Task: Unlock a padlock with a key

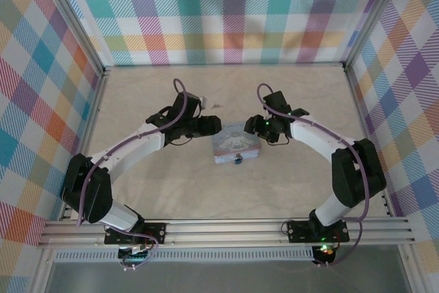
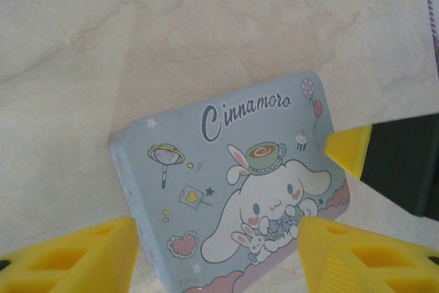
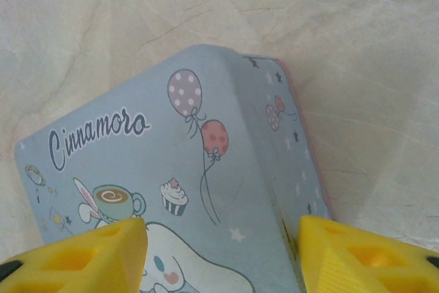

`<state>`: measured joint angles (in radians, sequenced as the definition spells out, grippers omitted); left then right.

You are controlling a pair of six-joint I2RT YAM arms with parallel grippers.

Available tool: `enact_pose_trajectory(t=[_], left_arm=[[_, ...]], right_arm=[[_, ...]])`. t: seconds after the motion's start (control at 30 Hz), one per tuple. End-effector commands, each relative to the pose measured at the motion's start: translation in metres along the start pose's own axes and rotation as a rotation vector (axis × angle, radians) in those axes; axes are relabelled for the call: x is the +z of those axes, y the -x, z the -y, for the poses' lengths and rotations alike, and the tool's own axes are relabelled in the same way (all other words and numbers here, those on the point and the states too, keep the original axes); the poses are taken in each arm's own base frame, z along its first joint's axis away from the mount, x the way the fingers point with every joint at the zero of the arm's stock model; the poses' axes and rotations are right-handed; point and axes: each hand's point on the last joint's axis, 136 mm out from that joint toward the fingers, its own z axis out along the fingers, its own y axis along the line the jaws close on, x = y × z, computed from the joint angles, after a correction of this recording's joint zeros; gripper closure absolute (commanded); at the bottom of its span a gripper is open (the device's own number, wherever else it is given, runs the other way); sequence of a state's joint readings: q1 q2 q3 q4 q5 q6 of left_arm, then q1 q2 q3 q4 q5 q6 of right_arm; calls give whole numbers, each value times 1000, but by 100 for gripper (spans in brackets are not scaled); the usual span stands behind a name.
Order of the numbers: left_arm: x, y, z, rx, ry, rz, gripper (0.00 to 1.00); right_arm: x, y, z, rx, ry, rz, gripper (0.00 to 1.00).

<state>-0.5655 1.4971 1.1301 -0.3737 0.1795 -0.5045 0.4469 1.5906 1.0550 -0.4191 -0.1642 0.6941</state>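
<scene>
Two wide-open claws over one tin, nothing held.
The left claw (image 2: 219, 259) and right claw (image 3: 219, 255) each hover above an end of the tin (image 2: 226, 169). The padlock (image 1: 239, 160) sits between them, just nearer the arm bases. An uneven squeeze could skid the tin across the surface (image 1: 171, 190) and carry the padlock off line.

Left arm (image 1: 134, 147) and right arm (image 1: 319, 135): white links, black joints, a purple cable (image 1: 175, 81) along each. Their fingertips (image 2: 75, 255) are hollowed yellow wedges.
</scene>
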Motion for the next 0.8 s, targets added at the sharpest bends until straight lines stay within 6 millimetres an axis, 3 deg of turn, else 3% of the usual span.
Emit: enact_pose_trajectory(t=[0.0, 0.23, 0.5, 0.77], left_arm=[[2, 6, -14, -24, 75, -18, 36], [25, 24, -18, -53, 151, -57, 37], [64, 52, -32, -85, 341, -127, 46], [112, 73, -56, -78, 509, -175, 56]], right_arm=[[1, -18, -4, 6, 41, -55, 41], [-4, -29, 5, 21, 25, -48, 41], [-36, -20, 12, -25, -37, 45, 38], [-59, -33, 20, -15, -25, 86, 38]])
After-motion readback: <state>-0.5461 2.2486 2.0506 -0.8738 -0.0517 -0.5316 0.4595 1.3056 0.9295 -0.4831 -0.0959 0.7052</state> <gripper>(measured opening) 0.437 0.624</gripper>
